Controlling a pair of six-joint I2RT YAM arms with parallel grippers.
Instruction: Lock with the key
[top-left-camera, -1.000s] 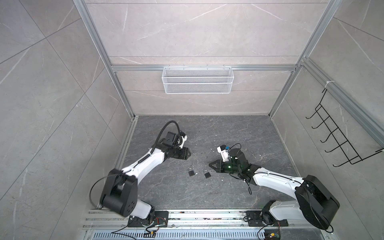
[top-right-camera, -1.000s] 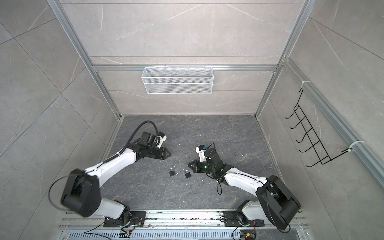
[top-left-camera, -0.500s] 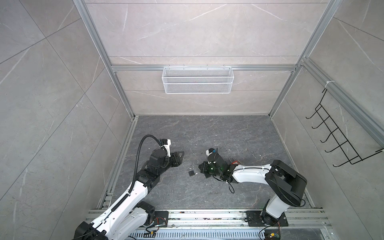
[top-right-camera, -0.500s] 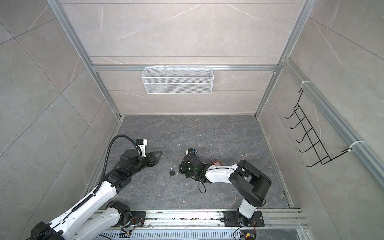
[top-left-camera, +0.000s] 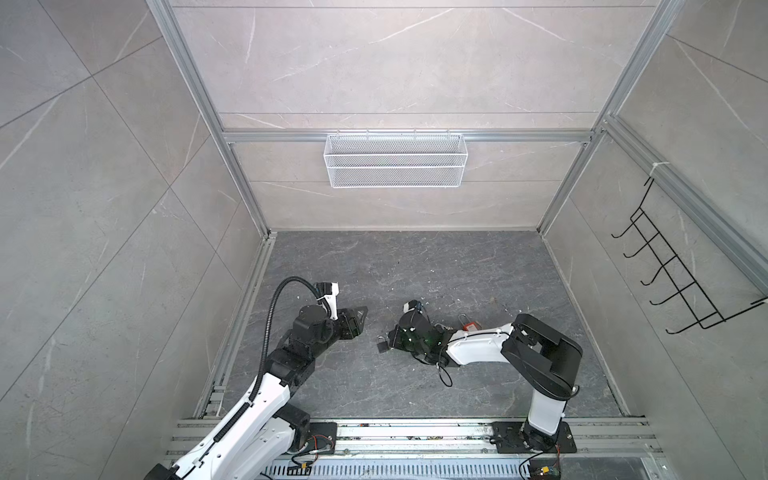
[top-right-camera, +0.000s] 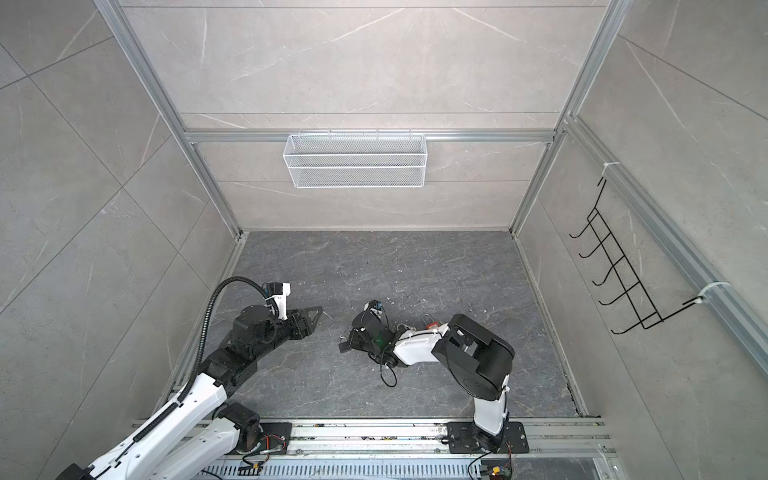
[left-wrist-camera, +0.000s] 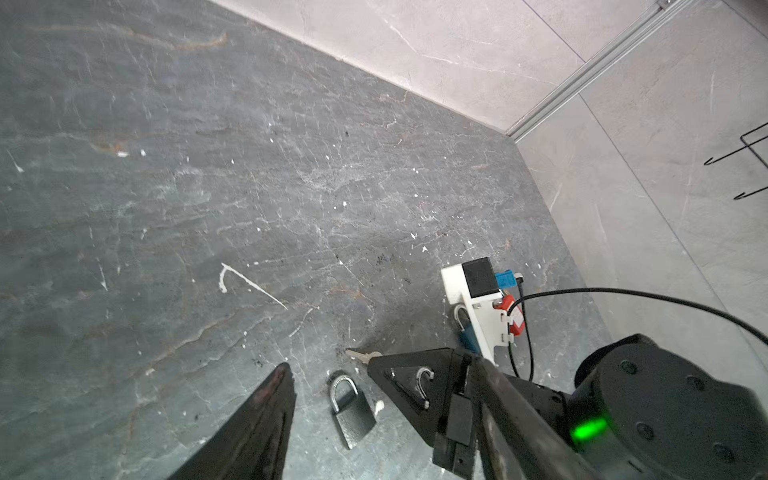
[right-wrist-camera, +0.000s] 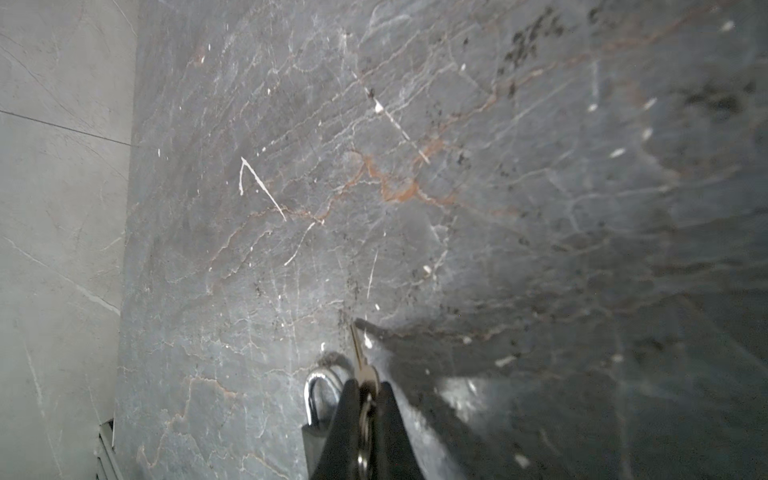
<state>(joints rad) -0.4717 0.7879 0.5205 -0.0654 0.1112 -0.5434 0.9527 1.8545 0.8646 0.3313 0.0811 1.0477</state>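
A dark grey padlock (left-wrist-camera: 353, 411) with a silver shackle lies flat on the slate floor; both top views show it (top-left-camera: 382, 344) (top-right-camera: 343, 345). My right gripper (right-wrist-camera: 365, 386) is shut on a silver key (right-wrist-camera: 359, 357) whose blade sticks out past the fingertips, just beside the padlock's shackle (right-wrist-camera: 313, 386). In the top views this gripper (top-left-camera: 392, 334) (top-right-camera: 350, 332) sits low, right of the padlock. From the left wrist, the key (left-wrist-camera: 361, 355) pokes out of its black finger. My left gripper (top-left-camera: 360, 318) (left-wrist-camera: 378, 361) is open and holds nothing, left of the padlock.
A red padlock (top-left-camera: 469, 324) (left-wrist-camera: 513, 316) and a blue padlock (left-wrist-camera: 467, 332) lie behind the right wrist. A white wire basket (top-left-camera: 395, 160) hangs on the back wall. A black hook rack (top-left-camera: 681, 282) hangs on the right wall. Aluminium rails (top-left-camera: 374, 436) run along the front.
The right gripper has moved left with the key, up to the dark padlock. The left arm has drawn back slightly and its jaws have widened.
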